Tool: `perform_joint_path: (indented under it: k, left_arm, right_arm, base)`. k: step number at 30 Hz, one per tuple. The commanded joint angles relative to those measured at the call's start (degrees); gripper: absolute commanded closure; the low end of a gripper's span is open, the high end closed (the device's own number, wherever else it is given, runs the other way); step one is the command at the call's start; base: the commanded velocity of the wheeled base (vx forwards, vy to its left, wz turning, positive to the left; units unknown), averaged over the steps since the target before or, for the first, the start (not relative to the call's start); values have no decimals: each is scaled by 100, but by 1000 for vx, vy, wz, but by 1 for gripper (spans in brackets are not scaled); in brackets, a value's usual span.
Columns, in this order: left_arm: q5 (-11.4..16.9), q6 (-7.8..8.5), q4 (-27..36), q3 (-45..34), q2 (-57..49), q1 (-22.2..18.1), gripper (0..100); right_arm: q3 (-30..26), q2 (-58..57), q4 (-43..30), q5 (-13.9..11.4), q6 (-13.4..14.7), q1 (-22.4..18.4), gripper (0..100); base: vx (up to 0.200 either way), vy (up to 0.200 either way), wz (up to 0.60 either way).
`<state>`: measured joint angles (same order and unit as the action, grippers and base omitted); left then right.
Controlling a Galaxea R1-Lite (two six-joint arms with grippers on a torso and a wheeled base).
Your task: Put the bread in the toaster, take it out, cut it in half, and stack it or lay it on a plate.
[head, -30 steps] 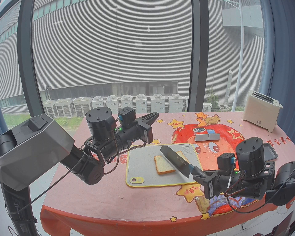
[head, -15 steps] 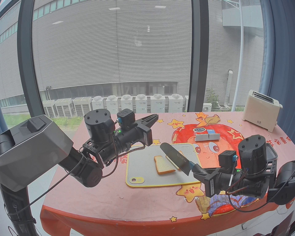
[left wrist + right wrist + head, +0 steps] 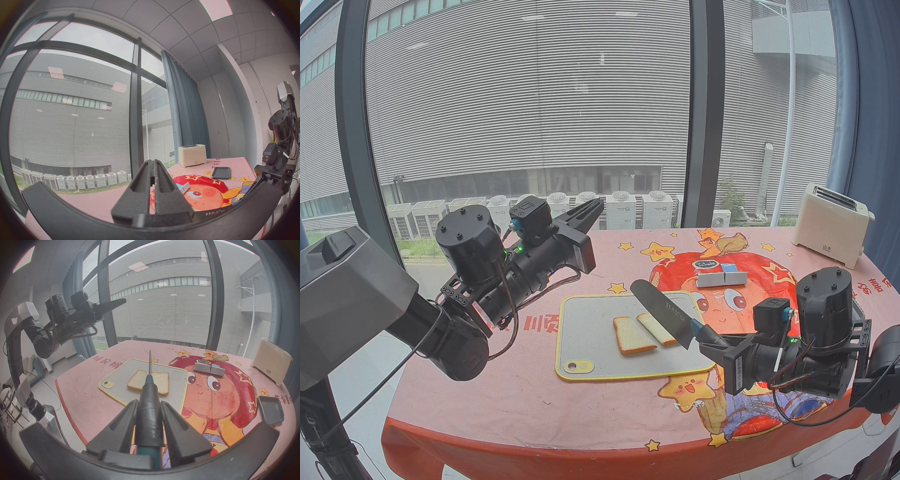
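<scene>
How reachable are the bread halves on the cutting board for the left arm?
Probably yes: the left gripper hangs shut above the table, apart from the cutting board, with nothing between it and the left bread half. The knife in the right gripper slants over the right bread half.

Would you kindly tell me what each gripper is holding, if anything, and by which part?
The right gripper holds the knife by its handle, blade above the cutting board. The left gripper is shut on nothing.

Cut bread (image 3: 632, 335) lies in two halves on the cutting board (image 3: 589, 328).
</scene>
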<state>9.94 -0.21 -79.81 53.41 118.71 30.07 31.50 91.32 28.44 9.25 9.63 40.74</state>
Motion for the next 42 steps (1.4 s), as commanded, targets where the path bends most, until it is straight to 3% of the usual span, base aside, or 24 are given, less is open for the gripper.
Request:
perform_joint_path:
  k: [1, 12, 15, 17, 19, 22, 27, 29, 36, 41, 42]
  left_arm:
    - [-159, 21, -412, -753, -349, -142, 100]
    - [-176, 21, -491, -2106, -1263, -661, 100]
    - [-343, 30, -597, -2862, -1702, -757, 100]
    - [-343, 30, -597, -2862, -1702, -757, 100]
    - [-712, 38, -632, -3381, -2001, -766, 100]
    - [-914, 100, -623, -3715, -2353, -766, 100]
    - [-1275, 372, -615, -4444, -2792, -775, 100]
    - [-1442, 381, -623, -4734, -2942, -775, 100]
    - [-1512, 328, -562, -5341, -3381, -819, 100]
    - [-1433, 320, -474, -5341, -3882, -1548, 100]
    - [-1433, 320, -474, -5341, -3882, -1548, 100]
  right_arm:
    - [-30, 53, 4, -2, 4, -31, 100]
    - [-21, 35, 12, -20, 4, -93, 100]
    - [-30, -9, 12, -11, 4, -137, 100]
    - [-30, -9, 12, -11, 4, -137, 100]
    - [-56, -9, 197, 33, -5, -172, 100]
    - [-127, -18, 549, 42, -14, -224, 100]
    - [-417, -70, 1102, 50, -93, -295, 100]
    - [-496, -106, 1181, 50, -198, -295, 100]
    - [-469, -202, 1190, 59, -225, -330, 100]
    - [-469, -290, 1190, 50, -225, -330, 100]
    - [-469, -290, 1190, 50, -225, -330, 100]
  base:
    - [0, 0, 0]
    - [0, 0, 0]
    - [0, 0, 0]
    - [0, 0, 0]
    - [0, 0, 0]
    - [0, 0, 0]
    - [0, 0, 0]
    - [0, 0, 0]
    - [0, 0, 0]
    - [0, 0, 0]
    - [0, 0, 0]
